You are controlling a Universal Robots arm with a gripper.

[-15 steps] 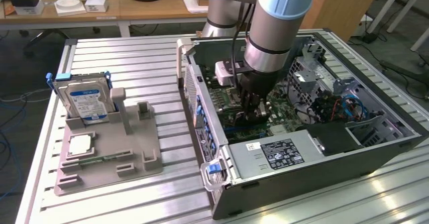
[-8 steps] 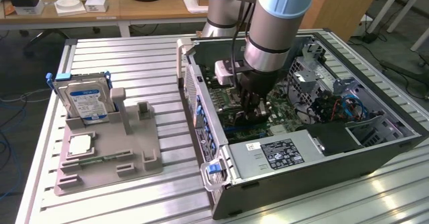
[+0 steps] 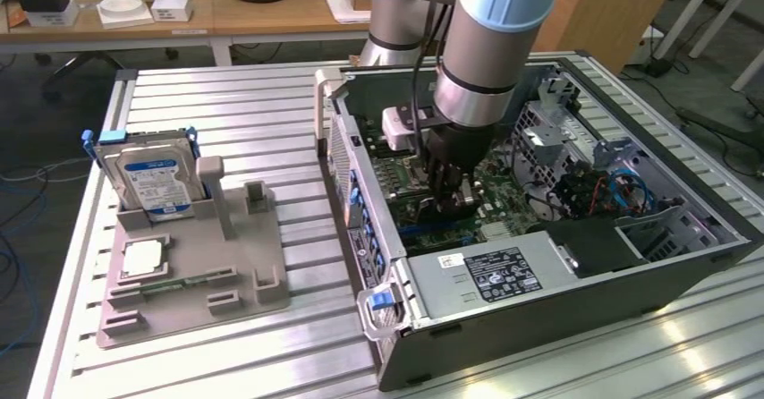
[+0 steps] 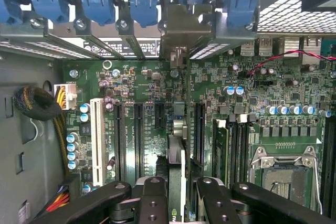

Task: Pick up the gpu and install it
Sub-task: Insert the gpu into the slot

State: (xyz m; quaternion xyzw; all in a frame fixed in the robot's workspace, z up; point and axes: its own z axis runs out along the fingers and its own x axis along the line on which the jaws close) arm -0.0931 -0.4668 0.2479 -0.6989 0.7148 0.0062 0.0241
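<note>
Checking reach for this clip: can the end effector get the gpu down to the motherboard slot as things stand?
Probably yes: the end effector holds the gpu edge-on inside the open computer case, with nothing visible between it and the motherboard.

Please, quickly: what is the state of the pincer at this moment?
Pincer: closed on the gpu, held edge-on over the motherboard inside the computer case.

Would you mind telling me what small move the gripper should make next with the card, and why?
Probably a gentle, straight push toward the board. The gripper holds the gpu edge-on over the motherboard, its metal bracket already near the rear openings of the computer case. Whether the card's edge has met a slot cannot be told.
</note>
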